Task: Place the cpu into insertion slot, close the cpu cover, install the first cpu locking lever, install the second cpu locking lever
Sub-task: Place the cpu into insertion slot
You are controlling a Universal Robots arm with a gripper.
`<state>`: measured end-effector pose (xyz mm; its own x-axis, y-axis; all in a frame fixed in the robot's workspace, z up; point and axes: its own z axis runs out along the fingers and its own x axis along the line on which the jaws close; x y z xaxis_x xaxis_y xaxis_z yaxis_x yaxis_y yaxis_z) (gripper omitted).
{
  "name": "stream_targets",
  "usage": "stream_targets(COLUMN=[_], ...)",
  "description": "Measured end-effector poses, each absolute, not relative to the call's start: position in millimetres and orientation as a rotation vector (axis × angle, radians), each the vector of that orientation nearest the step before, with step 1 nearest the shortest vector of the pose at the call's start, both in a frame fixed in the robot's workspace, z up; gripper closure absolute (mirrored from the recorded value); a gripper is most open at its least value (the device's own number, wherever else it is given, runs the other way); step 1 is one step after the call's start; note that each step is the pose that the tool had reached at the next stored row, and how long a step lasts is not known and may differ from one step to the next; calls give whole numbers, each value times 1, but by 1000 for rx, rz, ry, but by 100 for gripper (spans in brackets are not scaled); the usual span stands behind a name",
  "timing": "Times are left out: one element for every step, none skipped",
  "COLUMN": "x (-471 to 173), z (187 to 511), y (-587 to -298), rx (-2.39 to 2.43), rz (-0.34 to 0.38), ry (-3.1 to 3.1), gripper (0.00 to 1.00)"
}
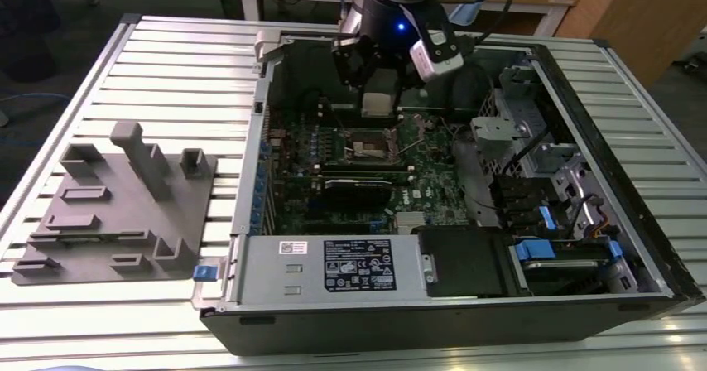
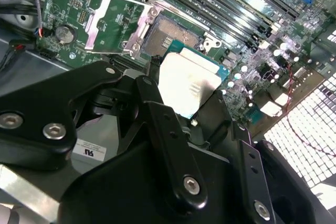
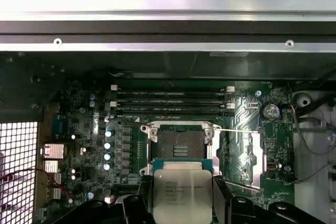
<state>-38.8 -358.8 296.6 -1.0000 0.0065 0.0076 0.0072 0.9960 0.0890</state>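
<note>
- cpu (image 2: 189, 85): dull silver-grey metal face, smooth, with a faint sheen.
- cpu cover (image 2: 93, 24): bare bright metal, glossy.
- insertion slot (image 3: 181, 148): dark metal rim, brownish-gold centre.
- gripper (image 2: 186, 98): matt black links, shiny steel screws.
- circuit board (image 3: 241, 114): green, slightly glossy.
- table (image 1: 165, 65): pale ribbed metal.
- fixture (image 1: 122, 197): matt grey plastic.

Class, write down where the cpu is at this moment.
In the first wrist view the cpu is held in the gripper, close beside the open insertion slot but not yet seated in it.
</note>
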Motion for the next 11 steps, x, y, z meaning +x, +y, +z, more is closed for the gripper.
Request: stream_targets(x=[-39, -39, -39, -39, -39, -39, -39, -39, -39, -39, -39], z=[295, 294, 292, 290, 288, 286, 284, 283, 281, 279, 277], y=[-359, -359, -359, -359, -359, -359, -359, -359, -359, -359, -359], rx=[-11, -11, -11, -11, -11, -11, -11, -11, -11, -11, -11], rz=[-140, -139, -139, -139, -139, -139, -139, -139, -139, -139, -139], ry=[-3131, -3131, -3131, -3131, -3131, -3131, -3131, -3131, -3131, -3131, -3131], gripper=[46, 46, 46, 46, 46, 46, 46, 46, 46, 46, 46])
